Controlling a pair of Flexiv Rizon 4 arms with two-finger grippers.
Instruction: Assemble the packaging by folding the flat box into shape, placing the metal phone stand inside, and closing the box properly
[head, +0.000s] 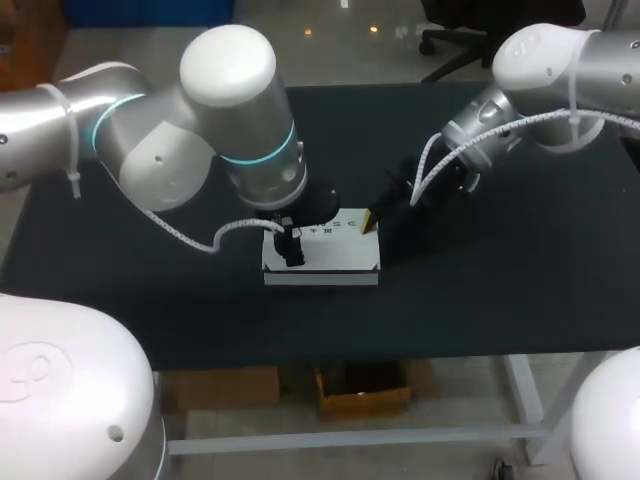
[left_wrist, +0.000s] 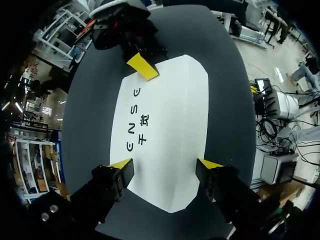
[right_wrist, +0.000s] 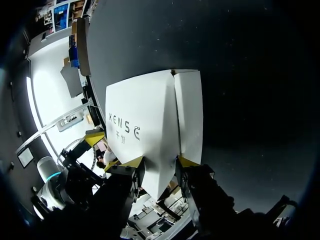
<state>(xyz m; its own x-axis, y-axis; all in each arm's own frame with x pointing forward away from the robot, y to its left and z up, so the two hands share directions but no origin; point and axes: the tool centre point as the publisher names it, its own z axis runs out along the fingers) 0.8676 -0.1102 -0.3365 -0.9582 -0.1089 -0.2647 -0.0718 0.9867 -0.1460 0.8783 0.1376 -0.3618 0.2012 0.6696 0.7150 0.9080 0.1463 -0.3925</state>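
The formed box (head: 330, 262) lies near the table's (head: 520, 290) middle, a little toward 6 o'clock. The left gripper (left_wrist: 165, 167) clamps its long sides at the 9 o'clock end, and the right gripper (right_wrist: 156, 162) pinches its 3 o'clock end. No stand is in sight. My worry is that the arms pulling against each other could crease the card or spring a flap

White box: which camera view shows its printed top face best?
The left wrist view: the white box fills the middle, and nearly all of its printed top face is visible. The head view shows the box small, partly covered by the left gripper. The right wrist view shows it obliquely, from one end.
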